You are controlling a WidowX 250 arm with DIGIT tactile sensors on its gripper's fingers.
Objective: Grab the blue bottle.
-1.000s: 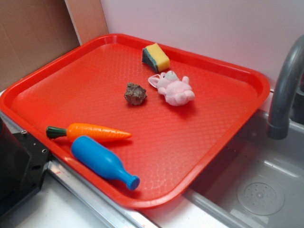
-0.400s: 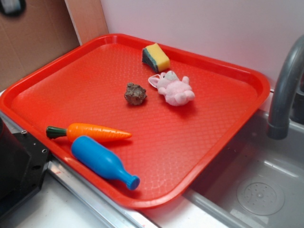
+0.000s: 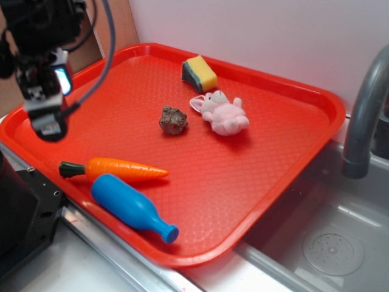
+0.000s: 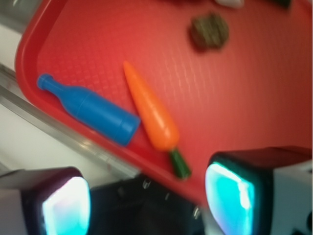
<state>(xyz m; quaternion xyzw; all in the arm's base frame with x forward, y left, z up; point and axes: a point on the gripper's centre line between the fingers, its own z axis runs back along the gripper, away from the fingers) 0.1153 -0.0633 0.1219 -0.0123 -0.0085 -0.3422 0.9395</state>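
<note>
The blue bottle (image 3: 130,207) lies on its side near the front edge of the red tray (image 3: 292,152), neck pointing right. In the wrist view the blue bottle (image 4: 90,111) lies left of the orange carrot (image 4: 150,113). My gripper (image 3: 47,108) hangs high over the tray's left edge, well above and left of the bottle. Its jaws stand wide apart with nothing between them; in the wrist view the gripper (image 4: 146,205) shows two glowing pads (image 4: 230,198).
An orange carrot (image 3: 118,168) lies right behind the bottle. A brown lump (image 3: 173,120), a pink plush bunny (image 3: 223,114) and a yellow sponge (image 3: 199,73) sit farther back. A sink (image 3: 334,243) with a grey faucet (image 3: 364,115) is on the right; a black block (image 3: 21,213) stands at front left.
My gripper has come down into the exterior view at the upper left, above the tray's left edge. The bottle and other things have not moved.
</note>
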